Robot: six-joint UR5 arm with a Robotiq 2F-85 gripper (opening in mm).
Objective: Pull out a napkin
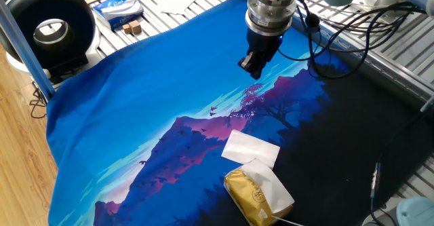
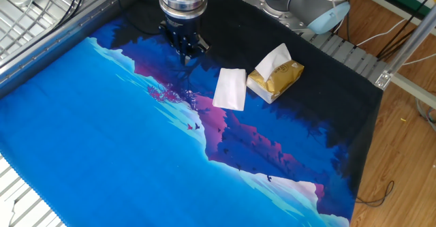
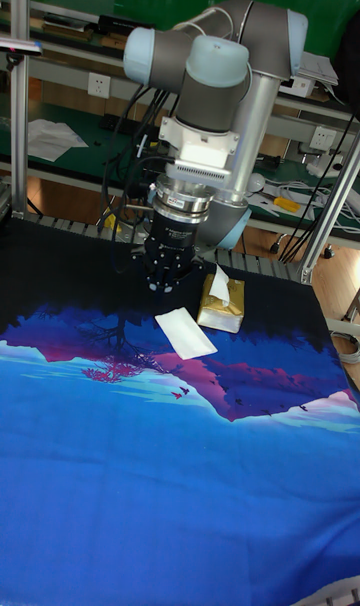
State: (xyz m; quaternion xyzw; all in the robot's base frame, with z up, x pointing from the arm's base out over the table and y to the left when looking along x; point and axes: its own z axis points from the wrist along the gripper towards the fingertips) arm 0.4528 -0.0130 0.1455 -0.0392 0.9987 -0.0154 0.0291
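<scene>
One white napkin (image 1: 251,148) (image 2: 230,88) (image 3: 185,332) lies flat on the printed cloth beside the gold-yellow tissue pack (image 1: 249,197) (image 2: 278,79) (image 3: 222,308). From the pack's slot another white sheet (image 1: 272,184) (image 2: 272,58) sticks up. My gripper (image 1: 252,66) (image 2: 185,52) (image 3: 165,280) hangs above the cloth, well away from the napkin and the pack. Its black fingers are pressed together and hold nothing.
The blue and black cloth (image 1: 135,117) covers most of the table. A black ring-shaped device (image 1: 51,29), a blue-and-white packet (image 1: 116,9) and small wooden blocks (image 1: 132,28) sit off its far corner. Cables (image 1: 339,29) trail behind the arm.
</scene>
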